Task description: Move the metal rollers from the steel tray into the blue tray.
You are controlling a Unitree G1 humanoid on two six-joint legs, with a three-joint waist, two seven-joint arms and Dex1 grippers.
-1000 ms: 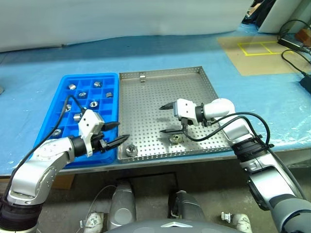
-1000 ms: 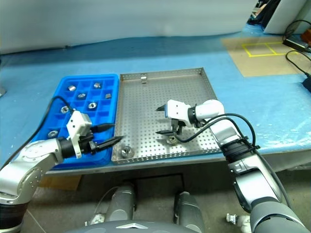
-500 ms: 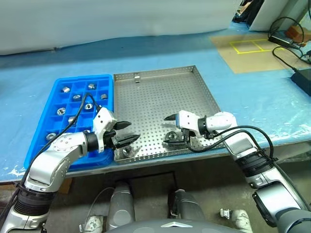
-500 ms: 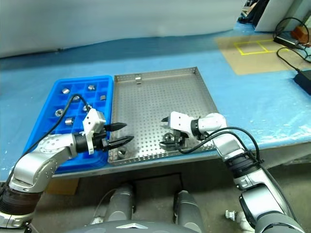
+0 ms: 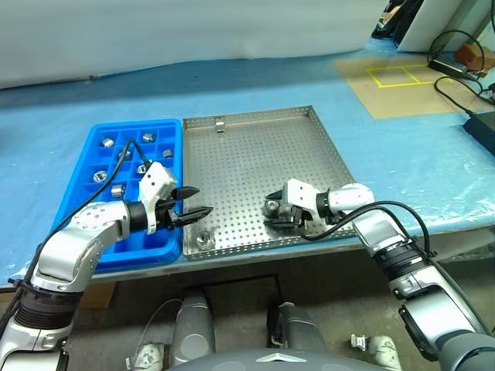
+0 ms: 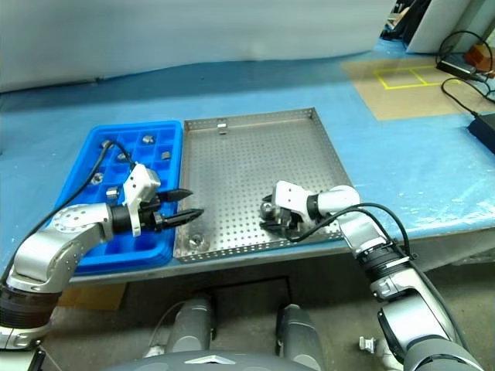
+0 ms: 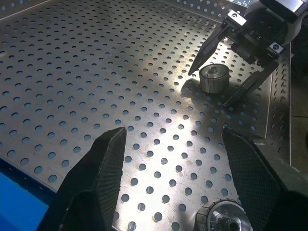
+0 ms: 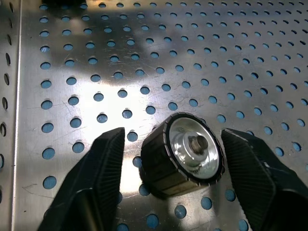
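Right gripper [image 5: 271, 214] straddles a roller [image 5: 271, 207] on the steel tray [image 5: 255, 147].

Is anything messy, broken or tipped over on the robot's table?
Nothing stands out. The steel tray and blue tray sit side by side, both flat. Two rollers are left in the steel tray: one between the right gripper's open fingers, one near the left gripper.
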